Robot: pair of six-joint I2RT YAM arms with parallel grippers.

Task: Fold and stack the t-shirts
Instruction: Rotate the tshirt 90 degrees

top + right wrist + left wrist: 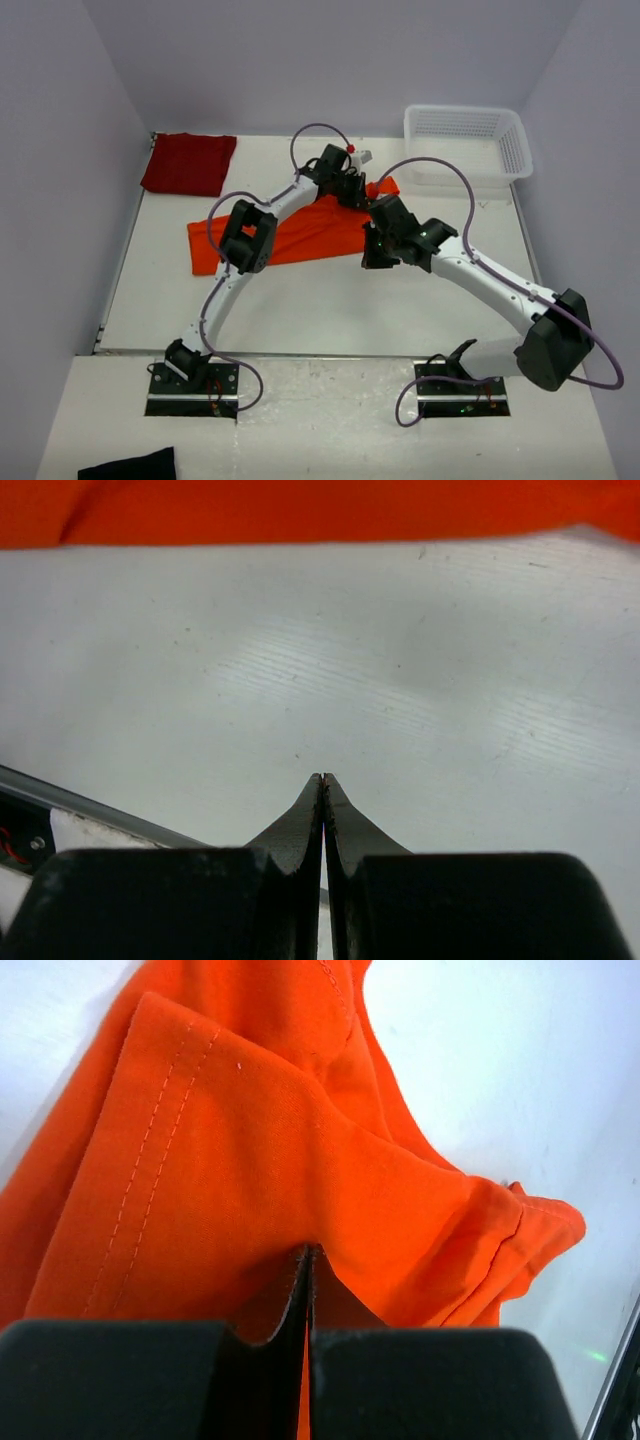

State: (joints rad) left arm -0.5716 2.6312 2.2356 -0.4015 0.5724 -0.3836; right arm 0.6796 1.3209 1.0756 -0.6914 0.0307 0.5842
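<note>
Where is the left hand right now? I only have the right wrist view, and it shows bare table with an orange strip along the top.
Observer: The left hand is shut on the orange t-shirt, pinching a fold beside a stitched hem at its right end.
Operator: Where's the other shirt?
Observer: The red t-shirt lies at the far left corner of the table, apart from the orange one, and looks folded.
Operator: Anything near the orange shirt's right end?
Observer: The white basket stands at the far right corner, just beyond that end and not touching it.
</note>
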